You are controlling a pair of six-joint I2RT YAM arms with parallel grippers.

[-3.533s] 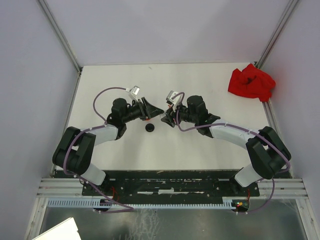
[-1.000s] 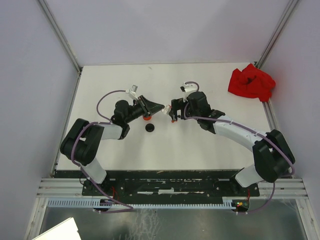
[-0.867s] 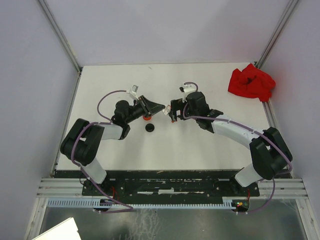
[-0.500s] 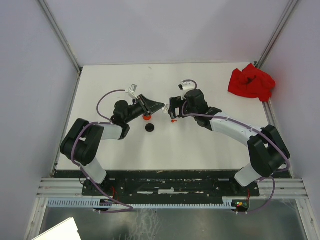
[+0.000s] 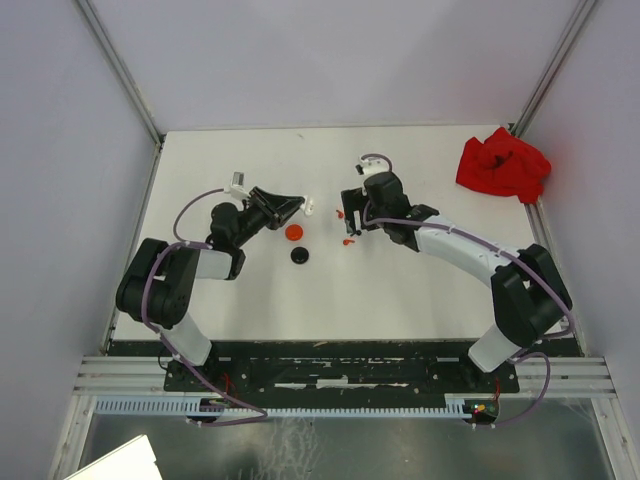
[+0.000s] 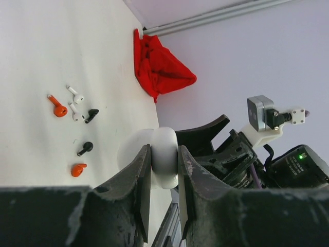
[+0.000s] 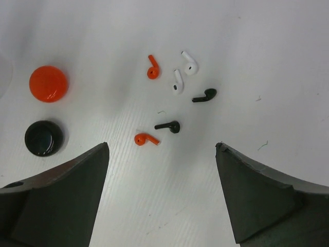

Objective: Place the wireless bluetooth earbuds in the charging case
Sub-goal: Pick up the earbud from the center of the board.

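Left gripper was clamped on the white case, held up above the table. Right gripper stood wide open, holding nothing, over the earbuds. I counted six: two red, two white, two black, lying loose and close together on the table. The red case and black case sat just beside each other, apart from the earbuds.

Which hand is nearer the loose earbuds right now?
Right. The right hand hangs open directly above the earbuds, which show between its fingers. The left hand is off to their left, shut on the white case.
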